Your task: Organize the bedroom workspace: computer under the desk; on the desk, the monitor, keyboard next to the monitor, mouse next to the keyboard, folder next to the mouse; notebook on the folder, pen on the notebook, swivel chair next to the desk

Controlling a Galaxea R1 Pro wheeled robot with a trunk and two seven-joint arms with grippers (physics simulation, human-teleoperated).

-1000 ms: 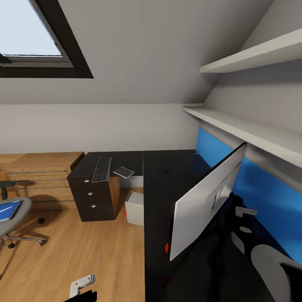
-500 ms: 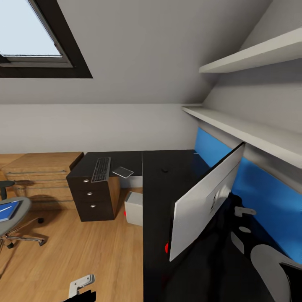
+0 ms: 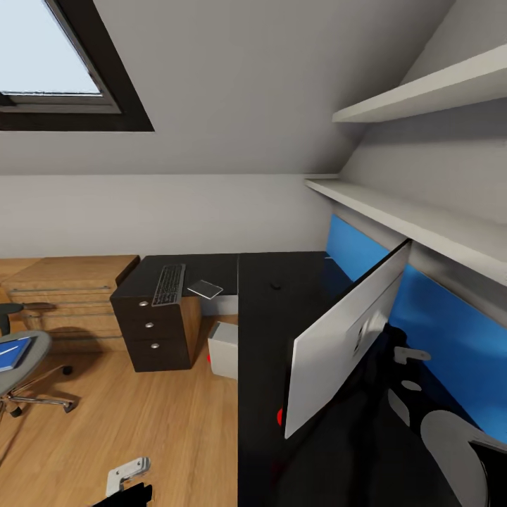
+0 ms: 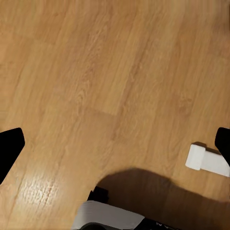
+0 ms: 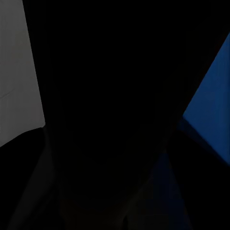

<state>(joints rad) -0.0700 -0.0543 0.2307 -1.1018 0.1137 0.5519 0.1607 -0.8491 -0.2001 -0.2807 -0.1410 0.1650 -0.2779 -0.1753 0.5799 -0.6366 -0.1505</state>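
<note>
Monitor [image 3: 345, 338] tilts over desk [image 3: 274, 317] (right gripper's state untellable); left gripper [image 4: 115, 143] spread.

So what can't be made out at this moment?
- Right pincer: the right wrist view is nearly black, so open or shut is unreadable.
- Swivel chair: cut off by the head view's left edge; the blue item on its seat is partly out of frame.
- Small dark thing on the desk: too small to identify.
- Monitor: its base is hidden.

one monitor [image 3: 345, 338], one keyboard [image 3: 169, 284], two wall shelves [image 3: 415, 91] (white), one swivel chair [image 3: 21, 366]
</note>
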